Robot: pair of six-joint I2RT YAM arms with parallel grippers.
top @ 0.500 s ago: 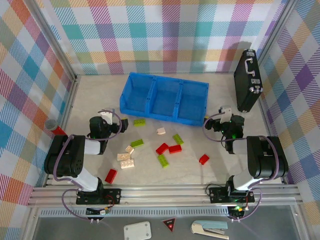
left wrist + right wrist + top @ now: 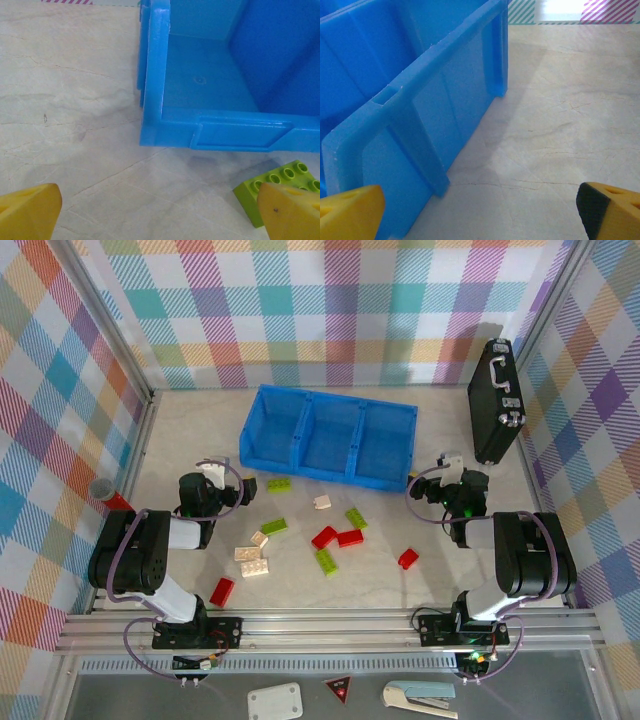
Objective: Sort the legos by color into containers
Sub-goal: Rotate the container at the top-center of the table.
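Nothing has visibly moved since half a second ago: both your arms sit where they were and every brick lies as before. The blue tray [image 2: 325, 474] stretches left to right across the far half of the surface [image 2: 385, 595], its right end slightly nearer the arms. The left compartment [image 2: 275, 430], middle compartment [image 2: 332, 438] and right compartment [image 2: 385, 445] each show bare blue floor. All the legos lie on the surface in front of the tray. The far green brick [image 2: 279, 484] lies just short of the tray's near wall, its long axis roughly left to right; your left wrist camera sees it partly behind one yellow fingertip. The second green brick [image 2: 274, 526], third green brick [image 2: 356, 518] and near green brick [image 2: 326, 561] all lie on diagonals. Four cream bricks are spread about: one [image 2: 322, 502] near the middle and three [image 2: 254, 568] clustered further left. Two red bricks [image 2: 350, 537] touch at the centre, one angled and one level; a third red brick [image 2: 408, 558] sits to the right, and the nearest red brick [image 2: 222, 591] points diagonally toward the arms. Your left pincer [image 2: 160, 217] is spread wide with nothing in it, facing the tray's left corner. Your right pincer [image 2: 480, 215] is equally wide and holds nothing, beside the tray's right end
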